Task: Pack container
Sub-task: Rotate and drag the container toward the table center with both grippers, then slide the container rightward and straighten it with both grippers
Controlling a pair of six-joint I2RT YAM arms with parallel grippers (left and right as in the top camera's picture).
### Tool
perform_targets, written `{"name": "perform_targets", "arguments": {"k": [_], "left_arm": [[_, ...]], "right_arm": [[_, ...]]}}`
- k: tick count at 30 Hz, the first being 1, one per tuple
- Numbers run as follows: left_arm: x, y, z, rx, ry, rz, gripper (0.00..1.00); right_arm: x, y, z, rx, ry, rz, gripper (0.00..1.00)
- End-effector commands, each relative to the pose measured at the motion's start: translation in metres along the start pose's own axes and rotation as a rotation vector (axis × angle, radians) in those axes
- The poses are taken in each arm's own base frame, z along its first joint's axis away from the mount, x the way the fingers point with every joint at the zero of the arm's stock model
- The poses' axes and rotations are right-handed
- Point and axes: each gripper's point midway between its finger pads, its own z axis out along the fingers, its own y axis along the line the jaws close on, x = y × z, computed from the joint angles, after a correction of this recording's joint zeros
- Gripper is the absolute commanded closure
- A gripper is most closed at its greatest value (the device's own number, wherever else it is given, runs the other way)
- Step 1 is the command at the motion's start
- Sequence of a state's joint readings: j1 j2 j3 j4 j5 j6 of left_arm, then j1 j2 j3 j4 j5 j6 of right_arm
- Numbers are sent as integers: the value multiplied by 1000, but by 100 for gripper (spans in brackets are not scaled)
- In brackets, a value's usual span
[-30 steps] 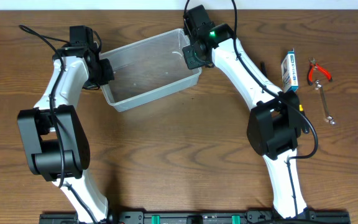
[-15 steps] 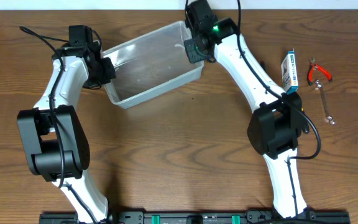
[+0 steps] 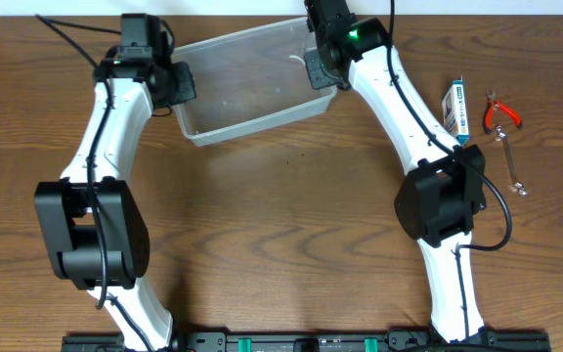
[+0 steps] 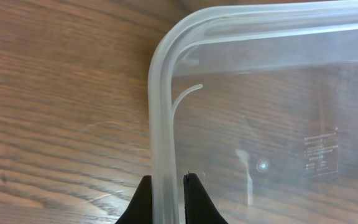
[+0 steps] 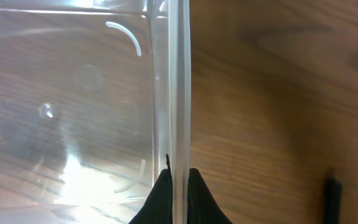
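Container [image 3: 252,88], the clear, colourless rectangular plastic tub with rounded corners, sits at the far edge of the table, around the middle, skewed so its right end lies closer to that edge. It's empty, wood grain showing through the bottom.

Left gripper [image 3: 178,84] is on the tub's left short side. The left wrist view shows the two black fingers closed narrow on the rim [image 4: 160,124], one outside the wall and one inside, just below the rounded corner. Left gripper [image 4: 165,186] is pinching plastic and nothing else.

Over to the right gripper [image 3: 321,70], at the right short side. Same story up close: right gripper [image 5: 178,180] has its fingers nearly together, clamped on the thin wall [image 5: 178,93]. Whether the tub rests on the wood or hangs just above it, I cannot tell.

The brown wooden table [image 3: 281,215] carries more near its right edge: a small blue-and-white box [image 3: 454,112], red-handled pliers [image 3: 501,112] and a silver wrench [image 3: 511,166], all well apart from the tub. A pale strip runs beyond the far edge.
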State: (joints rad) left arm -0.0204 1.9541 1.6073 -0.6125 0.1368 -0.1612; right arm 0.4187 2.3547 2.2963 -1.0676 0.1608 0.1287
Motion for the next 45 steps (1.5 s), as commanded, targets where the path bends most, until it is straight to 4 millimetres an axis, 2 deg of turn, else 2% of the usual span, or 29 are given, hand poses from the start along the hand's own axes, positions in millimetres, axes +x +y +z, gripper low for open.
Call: {"name": "perform_targets", "arguments": {"k": [1, 6, 17, 30, 38, 45], "left_arm": [[-7, -51, -18, 118, -41, 65, 94], [-2, -67, -18, 136, -37, 93, 94], [2, -85, -18, 158, -39, 125, 94], [13, -118, -19, 197, -39, 183, 94], [22, -134, -19, 214, -28, 214, 94], [30, -140, -10, 215, -3, 227, 94]], "right_arm": [[-1, 27, -8, -90, -2, -35, 99], [5, 14, -6, -77, 32, -15, 99], [17, -8, -4, -54, 88, 13, 99], [30, -42, -2, -24, 152, 61, 99], [39, -54, -2, -13, 192, 78, 99], [45, -58, -2, -9, 215, 83, 99]]}}
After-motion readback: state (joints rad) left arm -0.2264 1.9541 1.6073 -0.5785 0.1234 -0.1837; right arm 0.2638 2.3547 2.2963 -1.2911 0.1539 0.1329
